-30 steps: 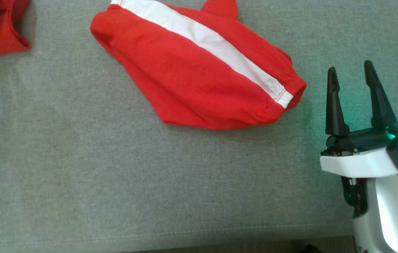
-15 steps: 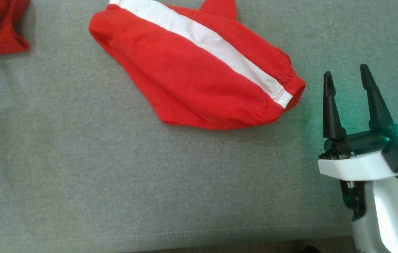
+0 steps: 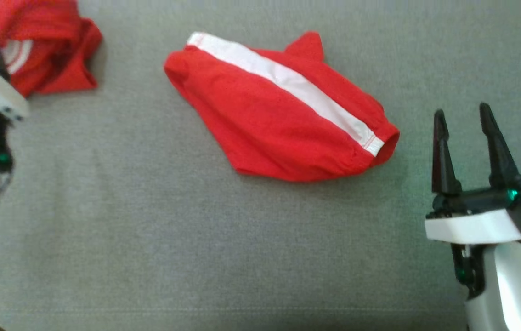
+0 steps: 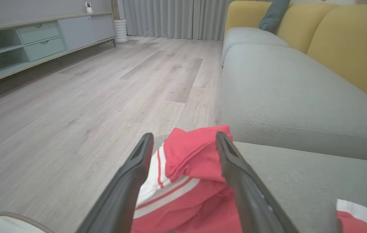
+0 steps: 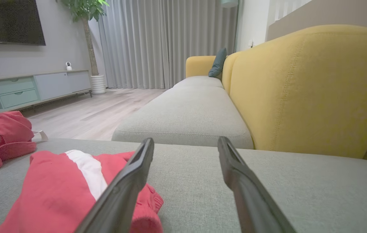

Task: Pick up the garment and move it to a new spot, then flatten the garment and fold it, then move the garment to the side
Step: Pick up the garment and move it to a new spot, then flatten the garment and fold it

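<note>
Head view: the crumpled red-and-white cloth garment (image 3: pixel 56 55) lies far left on the grey fabric sofa seat (image 3: pixel 150 230). Left wrist view: your left hand (image 4: pixel 184 134) is spread over it, gripping nothing. Right wrist view: your right hand (image 5: pixel 185 139) is apart, empty. Expect soft, limp, light cloth; pinch a raised fold.

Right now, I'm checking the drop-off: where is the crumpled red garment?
Head view, upper left on the sofa cushion: the crumpled red garment lies by the left fingers, apart from the striped garment.

Soft, even light; head view slightly blurred, wrist views stretched at edges.
</note>
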Controlling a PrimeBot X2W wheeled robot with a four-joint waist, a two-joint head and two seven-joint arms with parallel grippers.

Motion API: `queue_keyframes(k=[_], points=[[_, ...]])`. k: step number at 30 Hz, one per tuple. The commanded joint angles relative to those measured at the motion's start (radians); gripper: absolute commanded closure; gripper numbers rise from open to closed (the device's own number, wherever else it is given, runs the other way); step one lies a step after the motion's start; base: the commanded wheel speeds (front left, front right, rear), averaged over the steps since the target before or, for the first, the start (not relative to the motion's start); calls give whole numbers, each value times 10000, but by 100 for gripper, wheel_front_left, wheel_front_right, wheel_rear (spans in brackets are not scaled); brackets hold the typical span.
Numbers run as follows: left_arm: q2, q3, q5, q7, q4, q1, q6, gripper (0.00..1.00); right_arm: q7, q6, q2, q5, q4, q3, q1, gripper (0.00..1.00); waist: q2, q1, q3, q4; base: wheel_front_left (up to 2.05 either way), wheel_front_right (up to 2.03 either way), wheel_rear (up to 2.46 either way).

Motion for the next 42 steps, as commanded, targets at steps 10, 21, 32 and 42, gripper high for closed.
queue_keyframes(k=[10, 21, 32, 42], points=[[-531, 299, 1001, -123, -2789, 2236, 214, 0, -23, 75, -37, 495, 190, -331, 613, 0, 0, 0, -1944, 540, 0, 0, 0], [-1876, 952, 1992, -125, -5076, 5607, 549, 0, -23, 75, -37, 979, 443, 22, 1314, 0, 0, 0, -2516, 337, 0, 0, 0], [-2924, 1490, 2996, -125, -5601, 7089, 280, 0, -23, 75, -37, 1192, 621, 442, 1627, 0, 0, 0, -2660, 105, 0, 0, 0], [-3452, 1765, 3609, -125, -5358, 7451, -203, 0, -23, 75, -37, 1250, 829, 665, 1619, 0, 0, 0, -2761, 80, 0, 0, 0]])
